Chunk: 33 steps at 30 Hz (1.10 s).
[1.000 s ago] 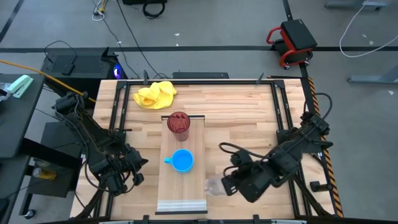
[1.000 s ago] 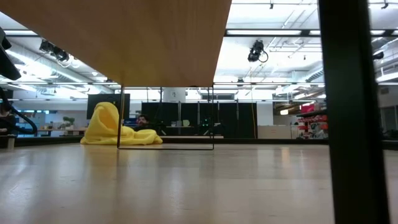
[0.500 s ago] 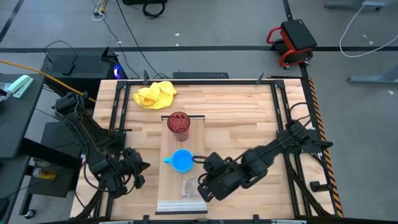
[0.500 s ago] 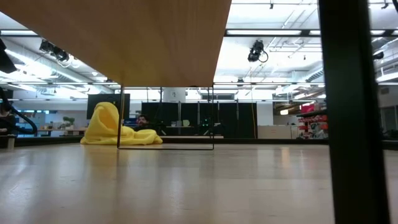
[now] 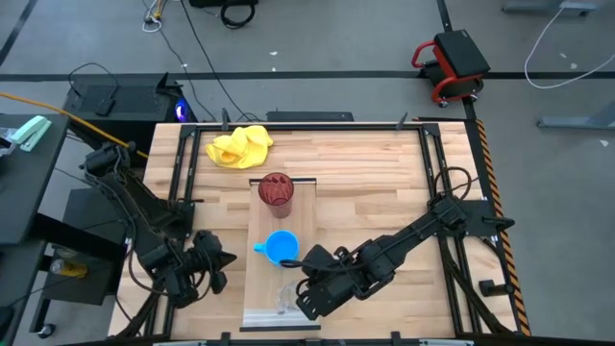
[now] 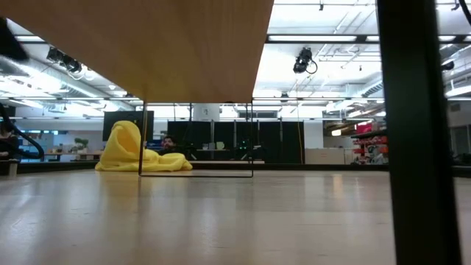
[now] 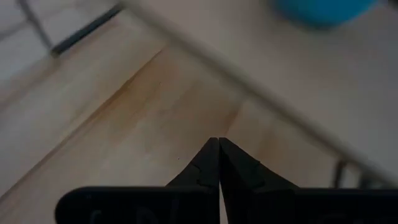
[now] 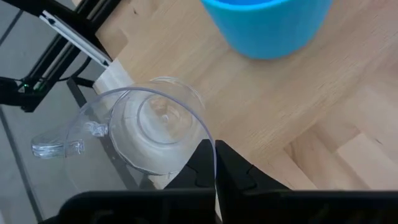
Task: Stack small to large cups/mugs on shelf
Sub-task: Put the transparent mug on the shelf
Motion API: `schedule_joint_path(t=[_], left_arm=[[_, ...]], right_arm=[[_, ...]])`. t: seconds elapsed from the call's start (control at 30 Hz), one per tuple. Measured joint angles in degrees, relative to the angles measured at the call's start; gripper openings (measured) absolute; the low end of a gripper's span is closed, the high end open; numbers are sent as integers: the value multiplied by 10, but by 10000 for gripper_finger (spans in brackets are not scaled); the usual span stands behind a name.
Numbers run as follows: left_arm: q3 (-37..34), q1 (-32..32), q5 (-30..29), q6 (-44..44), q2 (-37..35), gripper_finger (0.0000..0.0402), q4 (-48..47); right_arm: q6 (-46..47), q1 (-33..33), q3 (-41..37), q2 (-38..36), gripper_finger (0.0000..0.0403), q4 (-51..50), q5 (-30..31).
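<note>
The pale shelf board (image 5: pixel 264 216) lies down the table's middle. The dark red ribbed tumbler (image 5: pixel 276 189) stands at the board's far end. The blue mug (image 5: pixel 281 248) stands at its middle and also shows in the right wrist view (image 8: pixel 267 25). My right gripper (image 5: pixel 293 300) is shut on the clear glass cup (image 5: pixel 286 294) over the board's near part. My left gripper (image 5: pixel 217 263) is shut and empty over the table, left of the board; the left wrist view shows its fingertips (image 7: pixel 219 146) together. My right gripper pinches the glass cup's rim (image 8: pixel 208 134), one finger inside the cup and one outside. The fingers come from the table's right, slanting down. The cup's mouth faces the wrist, and its handle (image 8: pixel 59 146) sticks out on the side away from the fingers. Whether its base touches the board I cannot tell.
A yellow cloth (image 5: pixel 239 146) lies crumpled at the table's far left and shows in the low view (image 6: pixel 136 151). Black frame rails (image 5: pixel 430 163) run along the table's edges. Bare tabletop (image 5: pixel 375 183) lies right of the board.
My right gripper has gone toward the table's left edge with the glass cup, from the bare table right of the board to over the board's near part, just in front of the blue mug. The tumbler and the mug have stayed put.
</note>
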Motion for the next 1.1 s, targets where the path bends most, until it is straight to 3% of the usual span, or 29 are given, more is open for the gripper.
schedule_joint_path(t=[0.27,0.47,0.6,0.73,0.9,1.1], left_arm=[[154,-31,-84,84,-5,18,-86],[237,-39,-117,235,-4,11,-14],[241,-33,-112,342,-4,9,93],[240,-32,-111,390,6,17,138],[240,-30,-117,398,26,23,150],[239,-22,-117,389,35,11,150]], right_arm=[[-8,-17,0,1,0,0,9],[-9,-24,-1,10,0,1,8],[-8,-24,-1,20,0,8,9],[-9,-23,-1,19,0,13,14],[-22,-16,9,19,0,9,27],[-30,-9,21,12,0,-1,-5]])
